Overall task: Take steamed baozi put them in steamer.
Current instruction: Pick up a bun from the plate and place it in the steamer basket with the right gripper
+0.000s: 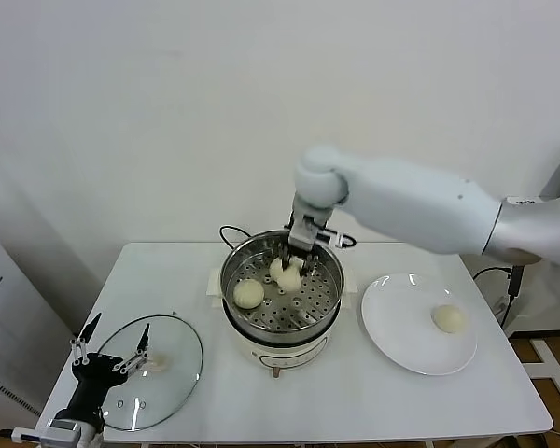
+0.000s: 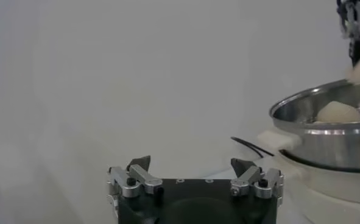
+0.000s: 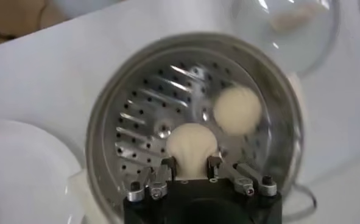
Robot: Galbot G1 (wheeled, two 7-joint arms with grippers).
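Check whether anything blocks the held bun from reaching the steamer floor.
Nothing visible does. The right gripper holds the bun inside the steamer, over bare perforated floor; the other bun sits apart to one side.

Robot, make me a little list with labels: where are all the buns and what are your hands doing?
buns in steamer: one lying loose
bun in grasp: held by right end effector over the perforated bottom
bun on plate: one
left end effector: open, idle above the glass lid
buns seen: three
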